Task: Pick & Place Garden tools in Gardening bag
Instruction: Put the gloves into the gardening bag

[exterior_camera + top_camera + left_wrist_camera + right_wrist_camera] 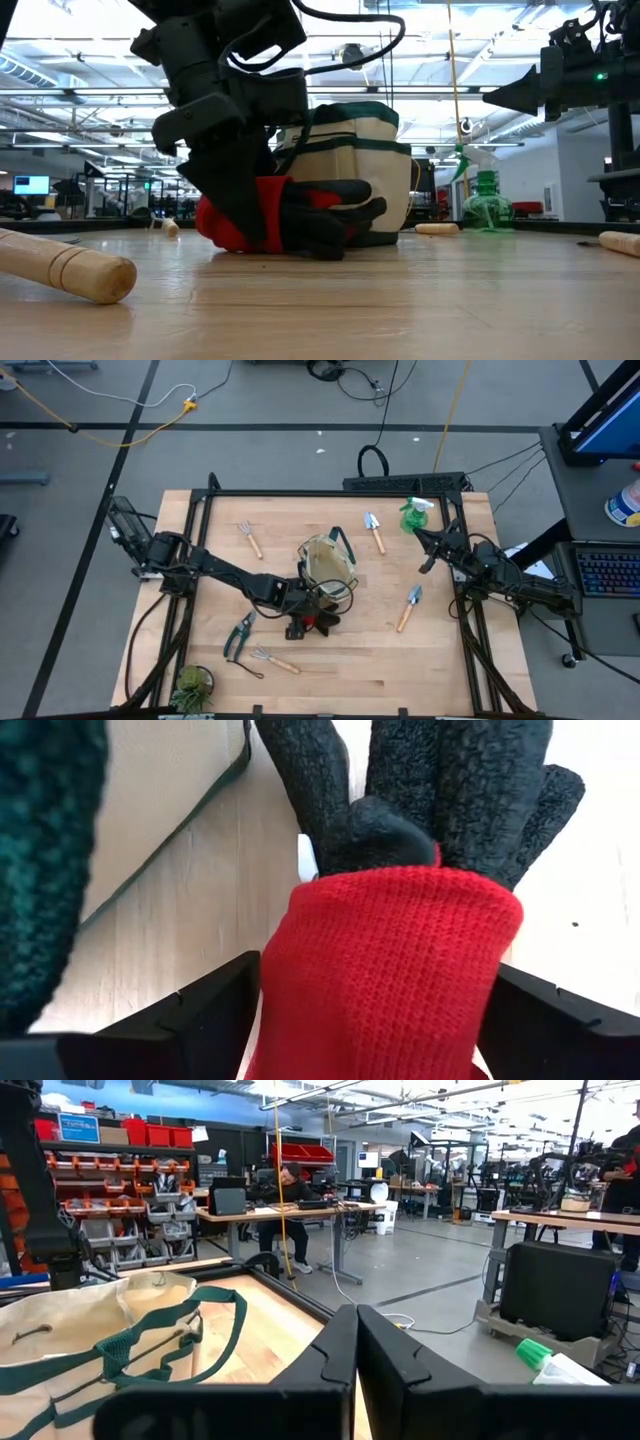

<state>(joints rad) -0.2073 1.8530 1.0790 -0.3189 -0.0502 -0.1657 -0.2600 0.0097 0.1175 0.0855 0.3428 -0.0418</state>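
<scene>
We have the left gripper (pixel 300 624) down over the red-and-black gloves (pixel 400 970) lying against the gardening bag (pixel 330 563), fingers (pixel 200 1020) spread either side of the red cuff; we should clench squarely before lifting, right gripper (pixel 428 557) clenched empty beyond the bag.

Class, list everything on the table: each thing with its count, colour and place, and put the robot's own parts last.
Gardening bag: one, beige with green trim, table centre.
Gloves: red and black, just in front of the bag.
Trowels: two, wooden-handled, right half.
Fork rakes: two, wooden-handled, left half.
Pruners: one, green-handled, front left.
Spray bottle: one, green, back right.
Potted plant: one, green, front-left corner.
Left gripper: open, straddling the gloves.
Right gripper: shut, raised near the bottle.
</scene>
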